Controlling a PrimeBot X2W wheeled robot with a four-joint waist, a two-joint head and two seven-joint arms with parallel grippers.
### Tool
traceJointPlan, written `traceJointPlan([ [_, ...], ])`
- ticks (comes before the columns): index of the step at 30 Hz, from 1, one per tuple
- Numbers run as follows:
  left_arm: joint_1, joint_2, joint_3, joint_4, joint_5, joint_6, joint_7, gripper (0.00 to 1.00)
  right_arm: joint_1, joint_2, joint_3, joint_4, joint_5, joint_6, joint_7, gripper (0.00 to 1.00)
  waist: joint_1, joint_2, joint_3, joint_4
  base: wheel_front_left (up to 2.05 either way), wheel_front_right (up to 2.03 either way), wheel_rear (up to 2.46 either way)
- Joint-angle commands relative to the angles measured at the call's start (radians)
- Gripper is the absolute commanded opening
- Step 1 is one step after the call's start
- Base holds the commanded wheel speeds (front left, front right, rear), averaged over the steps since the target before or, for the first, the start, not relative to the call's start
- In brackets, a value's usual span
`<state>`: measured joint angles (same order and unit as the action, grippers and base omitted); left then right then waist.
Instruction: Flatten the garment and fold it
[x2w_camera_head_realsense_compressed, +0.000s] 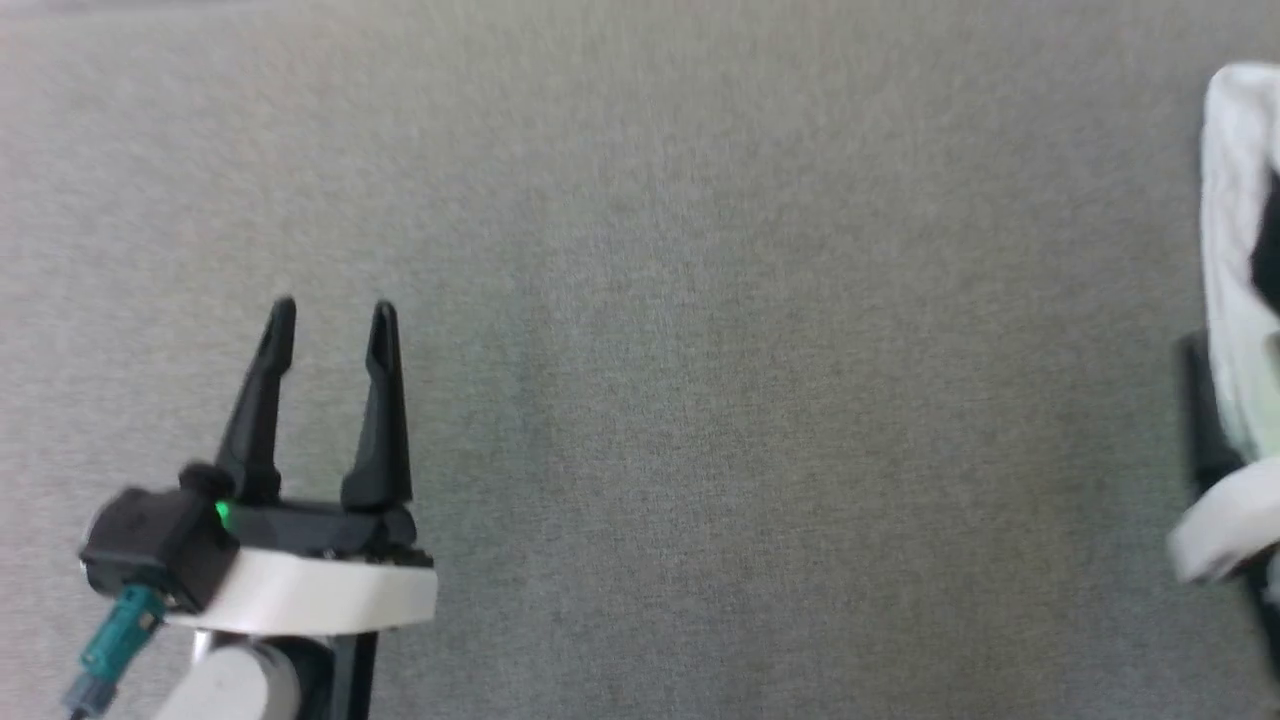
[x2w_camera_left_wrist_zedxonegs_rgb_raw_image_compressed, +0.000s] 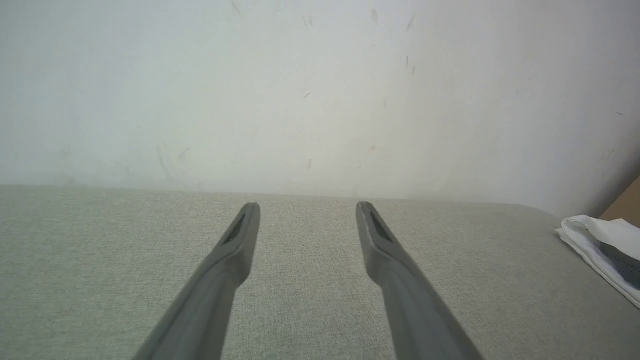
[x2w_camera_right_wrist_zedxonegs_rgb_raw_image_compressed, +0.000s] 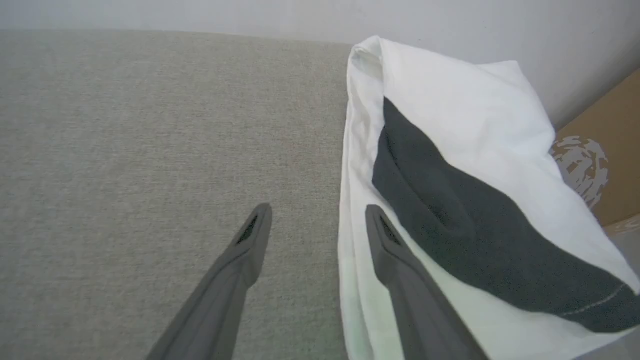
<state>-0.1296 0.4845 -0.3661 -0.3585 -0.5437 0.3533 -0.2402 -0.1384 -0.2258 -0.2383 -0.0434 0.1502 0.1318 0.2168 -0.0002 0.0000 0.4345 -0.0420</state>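
- Find garment (x2w_camera_right_wrist_zedxonegs_rgb_raw_image_compressed: 450, 125) at the right end of the grey pad (x2w_camera_right_wrist_zedxonegs_rgb_raw_image_compressed: 125, 150), close to the pad's far edge under the wall (x2w_camera_left_wrist_zedxonegs_rgb_raw_image_compressed: 300, 90). Lies as a compact stack, white layers doubled around a black sleeve panel.
- Judge folding largely done: no sleeve trailing loose across the pad and edges roughly gathered, though with the top white layer puffed up rather than flat.
- Judge little left: perhaps pressing the stack down or squaring its edges. Cannot confirm from these views.
- Record right gripper (x2w_camera_right_wrist_zedxonegs_rgb_raw_image_compressed: 318, 207) released, jaws spread wide, clamping nothing. One finger over bare pad, the other over the garment's margin, with the cloth's edge running between them. Cannot tell whether that finger touches the cloth.
- Record left gripper (x2w_camera_head_realsense_compressed: 335, 307) likewise spread and empty, over the pad's bare left part, well apart from the garment.
- Cannot see chest print or neck trim; presumably turned inside or underneath.
- In head view, find only a strip of the garment at the pad's right end, cut off by the frame edge and blurred. Cannot identify the dark-and-pale shape beside it with certainty; possibly the right arm.
- Note cardboard box (x2w_camera_right_wrist_zedxonegs_rgb_raw_image_compressed: 617, 130) beyond the pad's right end, partly hidden behind the garment, with a grey mark on it too unclear to read.
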Motion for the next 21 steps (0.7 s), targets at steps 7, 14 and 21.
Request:
traceJointPlan([
  [7,0.081,-0.028,0.006,0.035,0.026,-0.004,-0.018,1.0,0.12,0.131,0.077,-0.137,-0.072,-0.001,-0.128,1.0,0.0002,0.0,-0.26,0.034,0.0,0.0,0.0],
  [14,0.141,0.006,-0.019,0.042,0.06,0.017,0.012,1.0,0.183,0.167,0.099,-0.24,-0.131,-0.001,-0.183,1.0,0.0002,0.0,-0.384,0.055,0.0,0.0,0.0],
  [21,0.225,0.009,-0.022,0.029,0.067,0.067,0.025,1.0,0.273,0.175,0.087,-0.307,-0.156,-0.001,-0.206,1.0,0.0002,0.0,-0.451,0.072,0.0,0.0,0.0],
])
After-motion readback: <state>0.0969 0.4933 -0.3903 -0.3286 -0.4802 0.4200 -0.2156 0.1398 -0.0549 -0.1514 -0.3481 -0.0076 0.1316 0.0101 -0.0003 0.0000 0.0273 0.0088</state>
